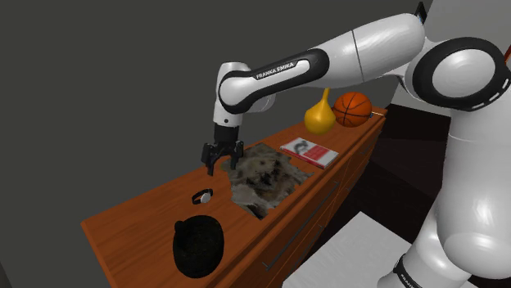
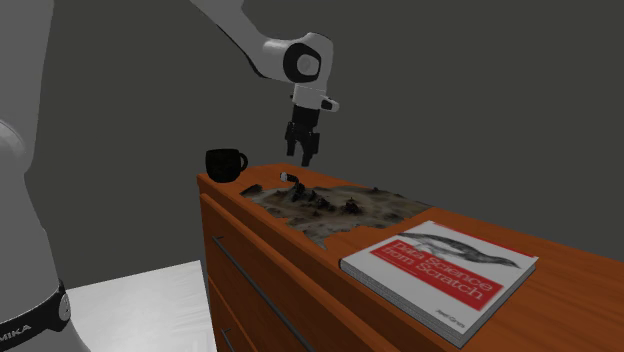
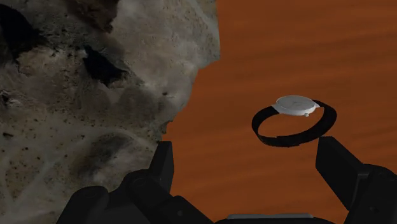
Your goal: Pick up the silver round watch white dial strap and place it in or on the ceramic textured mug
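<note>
Shoulder view, L to R. Black mug (image 1: pixel 198 244) upright at near end of wooden table (image 1: pixel 139 214). Watch (image 1: pixel 202 197) (silver round case, white dial, dark strap) lies on table just beyond mug, not touching it, beside edge of grey rock-textured mat (image 1: pixel 264 176). Jaws open, holding nothing, hanging above table by mat's far edge, up & beyond watch. Wrist view: watch lies ahead of fingers (image 3: pixel 340 167), untouched. Further R: red/white book (image 1: pixel 309 152), yellow gourd (image 1: pixel 319 116), basketball (image 1: pixel 353 108).

place: home room | wooden dresser (image 1: pixel 139 214) with drawers | book (image 2: pixel 440 266) | basketball (image 1: pixel 354 108)
</note>
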`<action>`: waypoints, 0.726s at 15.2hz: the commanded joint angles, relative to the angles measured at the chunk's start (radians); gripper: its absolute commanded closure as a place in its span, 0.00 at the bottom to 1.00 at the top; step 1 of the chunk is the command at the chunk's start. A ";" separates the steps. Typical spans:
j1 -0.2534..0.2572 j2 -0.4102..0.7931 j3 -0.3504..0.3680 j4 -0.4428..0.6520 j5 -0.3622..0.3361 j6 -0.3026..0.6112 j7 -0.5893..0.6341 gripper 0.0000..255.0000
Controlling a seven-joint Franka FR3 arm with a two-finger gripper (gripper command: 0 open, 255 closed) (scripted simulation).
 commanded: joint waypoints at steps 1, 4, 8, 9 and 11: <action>0.012 0.074 0.009 0.074 0.004 -0.002 0.002 0.00; 0.021 0.107 0.012 0.086 0.005 0.019 0.004 0.00; 0.028 0.126 0.014 0.059 0.004 0.066 0.004 0.00; 0.030 0.131 0.014 0.053 0.004 0.078 0.004 0.00; 0.031 0.134 0.014 0.049 0.004 0.084 0.004 0.00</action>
